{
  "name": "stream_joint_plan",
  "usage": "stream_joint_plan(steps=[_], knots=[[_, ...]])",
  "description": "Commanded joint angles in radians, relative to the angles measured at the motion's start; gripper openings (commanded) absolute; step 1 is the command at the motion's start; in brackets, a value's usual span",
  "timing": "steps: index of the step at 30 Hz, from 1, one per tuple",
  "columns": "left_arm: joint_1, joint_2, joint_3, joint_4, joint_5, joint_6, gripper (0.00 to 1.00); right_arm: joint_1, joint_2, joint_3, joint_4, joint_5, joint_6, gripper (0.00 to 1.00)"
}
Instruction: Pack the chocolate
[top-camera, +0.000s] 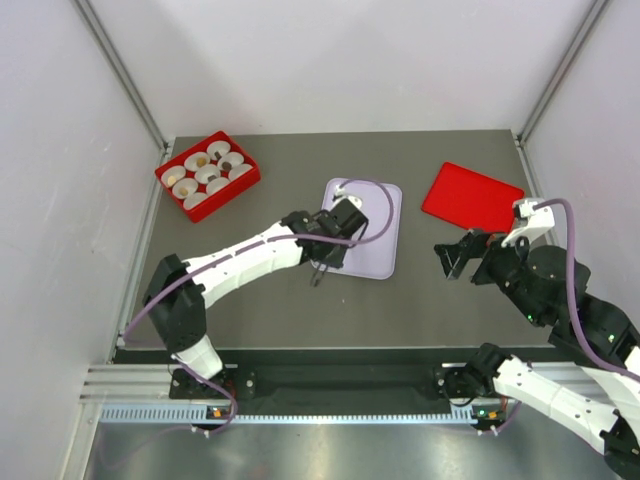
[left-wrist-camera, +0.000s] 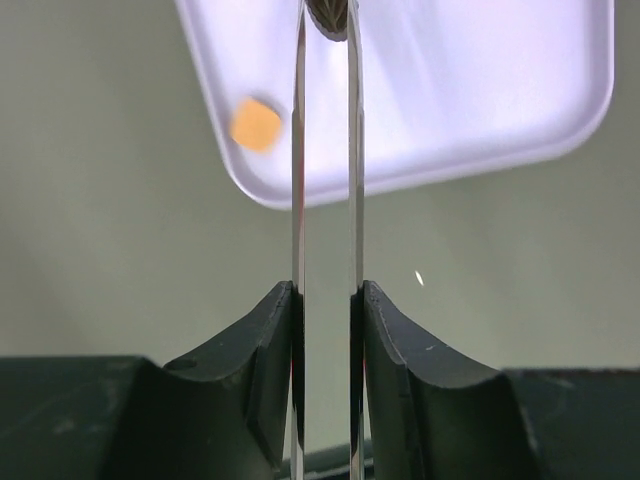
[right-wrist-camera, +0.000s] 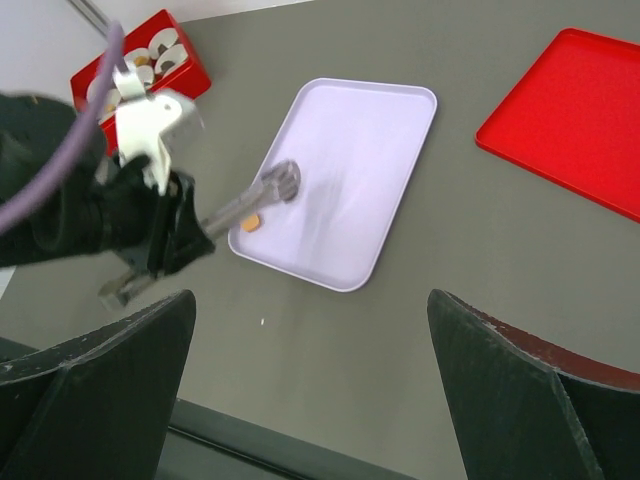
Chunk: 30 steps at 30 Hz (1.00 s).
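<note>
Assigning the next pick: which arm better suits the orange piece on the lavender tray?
Left. The left gripper holds tweezers over the tray near the orange piece; the right gripper hangs open aside.

My left tool (left-wrist-camera: 328, 310) is black, and the tweezers (left-wrist-camera: 299, 150) in it are silvery. My right tool (right-wrist-camera: 310, 320) is black too. The tray (left-wrist-camera: 480, 90) is pale lilac and the chocolate (left-wrist-camera: 255, 124) on it is caramel-orange. The worktop (top-camera: 400, 310) is dull grey. The box (top-camera: 236, 197) and lid (top-camera: 470, 195) are bright red, and the paper cups (top-camera: 208, 174) are white.
</note>
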<state>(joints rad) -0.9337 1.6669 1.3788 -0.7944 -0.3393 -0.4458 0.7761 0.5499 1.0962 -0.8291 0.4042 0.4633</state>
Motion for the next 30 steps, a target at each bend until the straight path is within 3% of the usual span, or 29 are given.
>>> stream_joint_plan(steps=[1, 15, 21, 30], knots=[[0.070, 0.001, 0.097, 0.001, -0.069, 0.054, 0.28, 0.003, 0.007, 0.053, 0.028, 0.005, -0.015, 1.00], [0.554, 0.010, 0.167, 0.172, -0.023, 0.134, 0.28, 0.003, 0.054, 0.060, 0.056, -0.008, -0.014, 1.00], [0.648, 0.070, 0.207, 0.219, -0.012, 0.142, 0.27, 0.003, 0.093, 0.060, 0.088, -0.004, -0.026, 1.00], [0.703, 0.106, 0.212, 0.267, -0.023, 0.140, 0.28, 0.003, 0.165, 0.077, 0.123, 0.004, -0.055, 1.00]])
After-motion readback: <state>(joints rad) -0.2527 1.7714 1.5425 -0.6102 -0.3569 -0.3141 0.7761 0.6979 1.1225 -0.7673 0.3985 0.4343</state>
